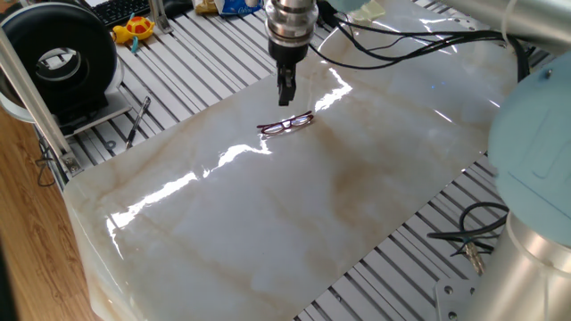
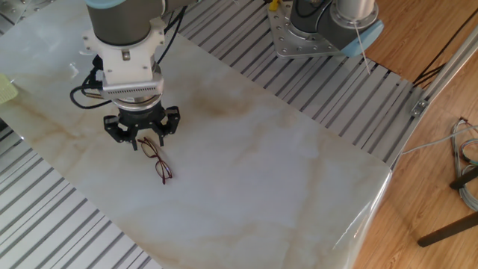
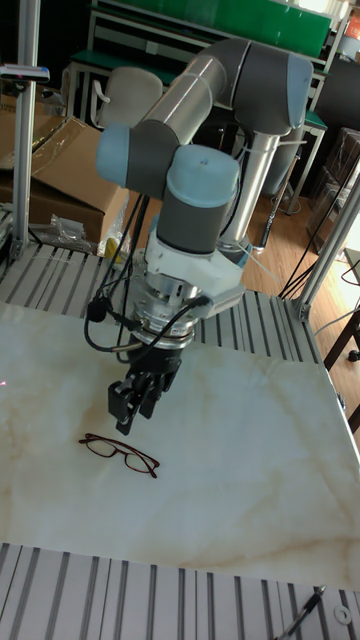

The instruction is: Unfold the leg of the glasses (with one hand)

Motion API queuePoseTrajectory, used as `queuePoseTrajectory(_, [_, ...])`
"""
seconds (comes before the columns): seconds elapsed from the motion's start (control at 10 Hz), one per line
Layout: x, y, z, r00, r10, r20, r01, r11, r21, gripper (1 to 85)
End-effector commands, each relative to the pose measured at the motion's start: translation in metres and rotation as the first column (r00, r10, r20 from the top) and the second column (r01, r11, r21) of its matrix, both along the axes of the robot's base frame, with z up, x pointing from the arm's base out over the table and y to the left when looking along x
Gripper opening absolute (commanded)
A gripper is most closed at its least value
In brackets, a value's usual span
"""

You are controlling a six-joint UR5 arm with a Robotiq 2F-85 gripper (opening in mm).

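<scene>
The glasses (image 1: 286,124) (image 2: 158,158) (image 3: 120,453) have a thin dark-red wire frame and lie flat on the marble slab (image 1: 294,223). Their legs look folded against the lenses. My gripper (image 1: 286,100) (image 2: 139,142) (image 3: 126,418) points straight down well above the slab, beside the far end of the glasses. Its fingers stand fairly wide apart with nothing between them. The fingertips are well clear of the frame and do not touch it.
A black round blower (image 1: 58,58) and a black pen-like tool (image 1: 137,120) sit on the slatted table to the left of the slab. A yellow toy (image 1: 134,28) lies at the back. Loose cables (image 1: 473,239) lie at the right, by the robot base (image 2: 321,30).
</scene>
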State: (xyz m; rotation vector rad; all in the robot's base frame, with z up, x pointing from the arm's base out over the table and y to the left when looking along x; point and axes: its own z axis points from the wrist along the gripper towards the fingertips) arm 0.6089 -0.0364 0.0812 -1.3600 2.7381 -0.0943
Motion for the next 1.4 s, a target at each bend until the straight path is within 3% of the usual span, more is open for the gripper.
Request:
queuePoseTrajectory(0.0, [-0.002,-0.006,-0.011,1.0,-0.01,-0.01,0.01,1.0,0.006,51.0])
queuePoseTrajectory(0.2, [-0.006,-0.008,-0.011,1.0,-0.012,-0.026,0.012,1.0,0.0,50.3])
queuePoseTrajectory(0.4, [-0.003,-0.017,-0.015,0.999,0.044,-0.013,-0.045,0.999,-0.026,50.3])
queuePoseTrajectory(0.7, [-0.003,-0.018,-0.025,0.995,0.096,-0.007,-0.096,0.995,-0.021,50.3])
queuePoseTrajectory(1.1, [-0.003,-0.016,-0.025,0.991,0.133,-0.007,-0.133,0.991,-0.017,49.0])
queuePoseTrajectory(1.3, [-0.008,-0.016,-0.041,0.989,0.146,-0.009,-0.146,0.989,-0.007,49.0])
